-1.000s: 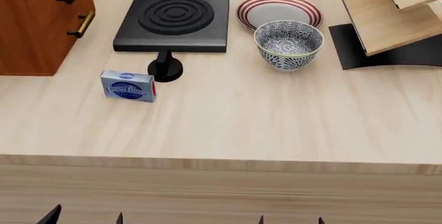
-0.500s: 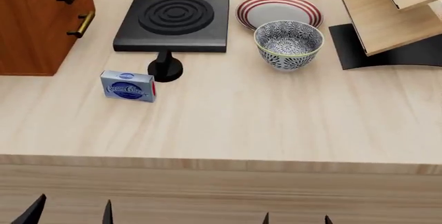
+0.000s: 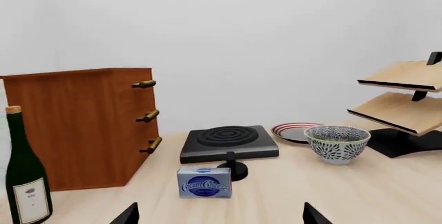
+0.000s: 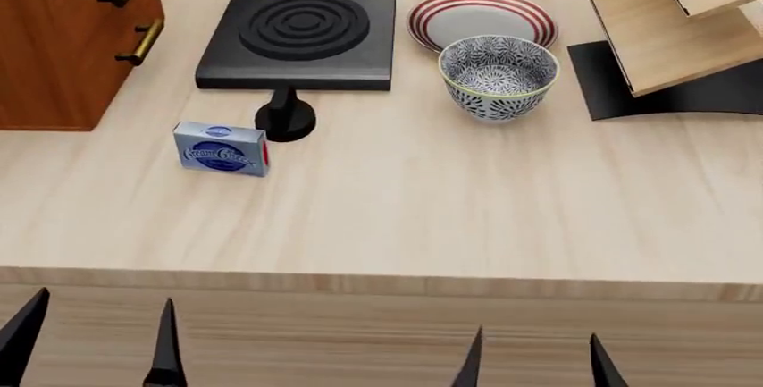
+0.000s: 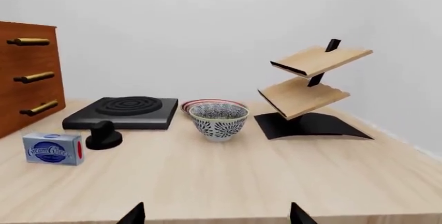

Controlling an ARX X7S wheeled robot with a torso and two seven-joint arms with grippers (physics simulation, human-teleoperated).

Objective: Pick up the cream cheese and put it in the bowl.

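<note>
On the wooden table [image 4: 394,217], the bowl [image 4: 498,76] sits just in front of the red-ringed plate [image 4: 482,14], well apart from the cream cheese [image 4: 221,148], which stands beside the stove's knob [image 4: 285,117]. You can expect a light, stiff, smooth little box; pinch it across its broad faces. Your left gripper [image 4: 93,338] and right gripper [image 4: 537,360] hover at the near edge, jaws spread and empty.

- The box [image 3: 204,181] stands on the table [image 3: 332,193], just in front of the black knob [image 3: 235,167] and hob [image 3: 229,142].
- The bowl [image 3: 337,144] sits right, touching nothing, plate [image 3: 293,131] behind it.
- Left: cabinet [image 3: 79,125], bottle [image 3: 24,175].
- Far right: shelf [image 3: 404,105].
- Gripper [image 3: 221,214] fingertips spread apart.
</note>
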